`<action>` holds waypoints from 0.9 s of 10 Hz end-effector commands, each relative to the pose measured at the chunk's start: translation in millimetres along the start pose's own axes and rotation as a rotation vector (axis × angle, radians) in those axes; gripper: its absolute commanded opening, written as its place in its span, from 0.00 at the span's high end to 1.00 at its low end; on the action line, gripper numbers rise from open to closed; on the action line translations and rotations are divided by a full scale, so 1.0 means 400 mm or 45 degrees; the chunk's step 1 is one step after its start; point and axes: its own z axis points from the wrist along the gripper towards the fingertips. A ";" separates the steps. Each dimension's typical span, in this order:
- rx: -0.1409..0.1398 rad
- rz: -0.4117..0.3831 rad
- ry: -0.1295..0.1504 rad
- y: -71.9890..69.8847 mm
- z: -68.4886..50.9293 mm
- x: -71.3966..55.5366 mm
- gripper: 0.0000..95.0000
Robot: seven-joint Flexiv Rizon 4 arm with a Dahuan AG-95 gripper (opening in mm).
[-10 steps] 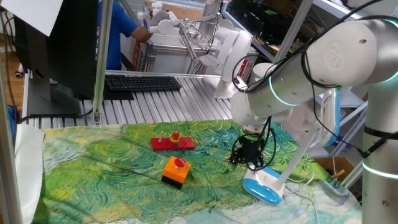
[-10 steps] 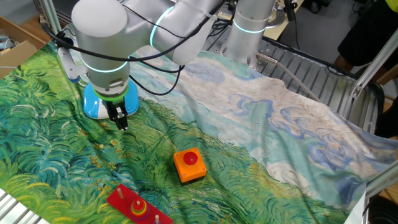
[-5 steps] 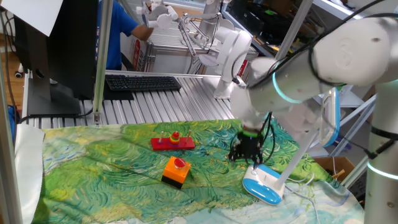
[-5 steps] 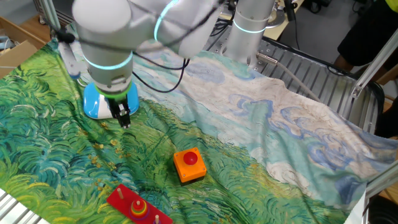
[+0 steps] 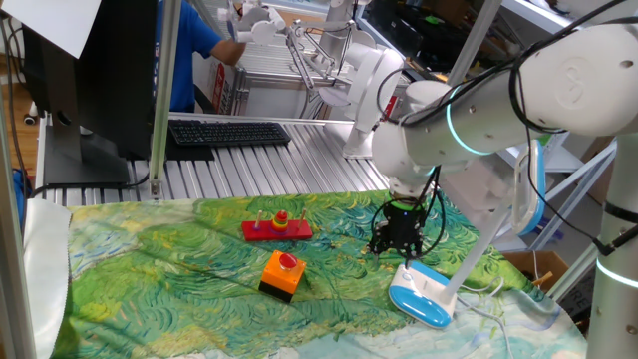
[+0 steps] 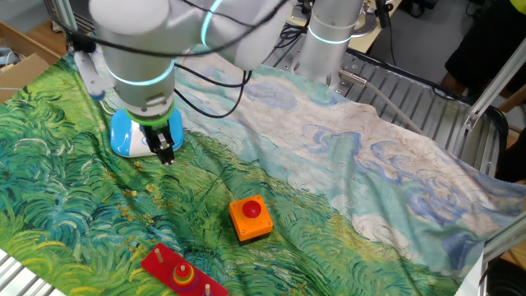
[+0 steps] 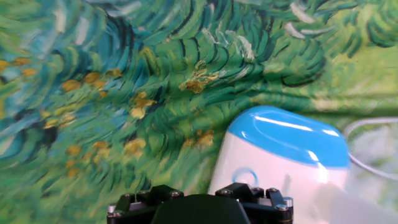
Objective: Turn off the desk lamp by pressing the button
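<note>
Lamp base (image 7: 280,155) looks light and smooth; press gently down on the button (image 7: 244,177), no grasp. Tool (image 5: 399,247) state: open and empty.

Over the last second the gripper (image 5: 397,244) mostly rises, with hardly any sideways shift, now sitting right at the near edge of the lamp's oval base (image 6: 131,136). In the other fixed view the gripper (image 6: 166,154) moves a little up-frame, its tip closer to the base rim than a second ago. The arm's upper links (image 5: 469,130) swing to a changed pose above it.
</note>
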 end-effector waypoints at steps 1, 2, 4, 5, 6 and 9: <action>0.009 0.017 -0.001 0.000 0.004 -0.003 0.60; 0.012 0.019 0.006 -0.002 0.002 -0.003 0.60; -0.003 0.013 0.035 -0.015 -0.014 -0.009 0.80; -0.016 0.010 0.053 -0.021 -0.020 -0.011 0.80; -0.056 0.006 0.078 -0.031 -0.029 -0.012 1.00; -0.068 0.037 0.075 -0.045 -0.040 -0.007 1.00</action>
